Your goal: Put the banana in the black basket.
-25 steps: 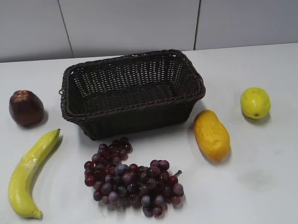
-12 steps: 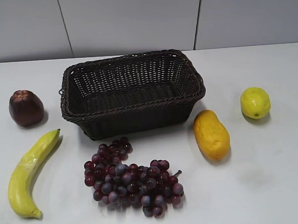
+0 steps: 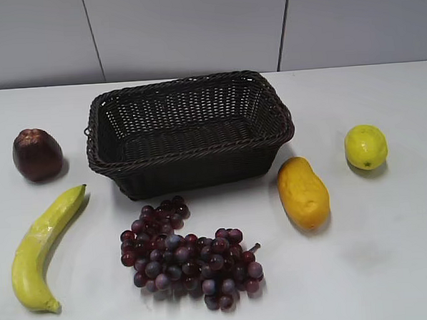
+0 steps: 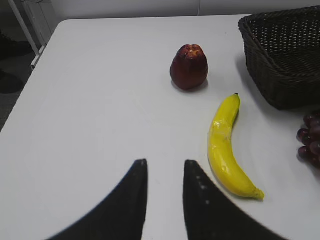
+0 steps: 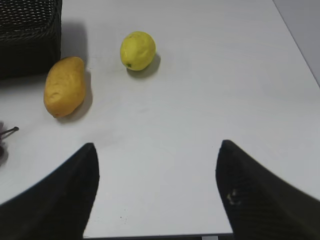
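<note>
The yellow-green banana (image 3: pixel 42 248) lies on the white table at the front left; it also shows in the left wrist view (image 4: pixel 225 145). The black woven basket (image 3: pixel 192 157) stands empty at the middle back; its corner shows in the left wrist view (image 4: pixel 280 55). My left gripper (image 4: pixel 165 162) is open with a narrow gap, empty, hovering left of the banana. My right gripper (image 5: pixel 157 145) is wide open and empty over bare table near the front edge. Neither gripper shows in the exterior view.
A dark red apple-like fruit (image 3: pixel 37 154) sits behind the banana. A bunch of purple grapes (image 3: pixel 190 258) lies in front of the basket. An orange-yellow mango (image 3: pixel 302 193) and a yellow lemon (image 3: pixel 365 146) lie to the right.
</note>
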